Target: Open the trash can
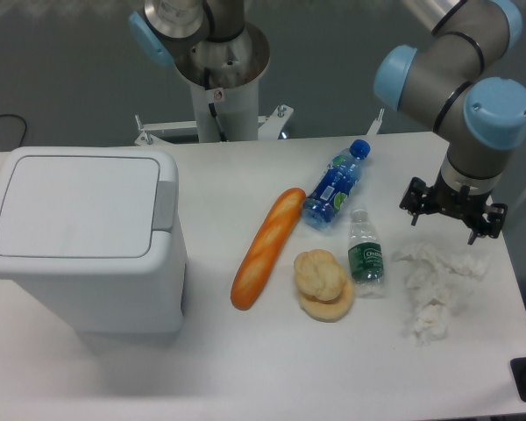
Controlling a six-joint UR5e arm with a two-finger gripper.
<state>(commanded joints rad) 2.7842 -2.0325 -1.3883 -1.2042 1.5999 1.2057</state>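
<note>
So, fingers (pixel 419 213): dark, pointing down, spread apart with nothing between them
Gripper (pixel 452 219): hovering over the right side of the table, just above the crumpled tissue, not touching anything as far as can be told
Arm (pixel 456 79): grey tubes with light blue joint caps, coming in from the top right corner
Crumpled tissue (pixel 436 285): white wad, right under and slightly in front of the gripper
Small bottle (pixel 366 252): clear with green label, lying down just left of the tissue, right beside the bread roll
Bread roll (pixel 323 283): pale bun, looks stacked in two pieces, center of table
Baguette (pixel 266 248): long, orange-brown, lying diagonally, left of the roll
Blue bottle (pixel 334 185): blue label and cap, on its side, top end of the baguette nearly against it
Trash can (pixel 83 241): big white bin at the far left, well apart from the gripper, lid flat and shut, grey tab on the lid's right edge
Table (pixel 245 368): white, holding all of it
</note>
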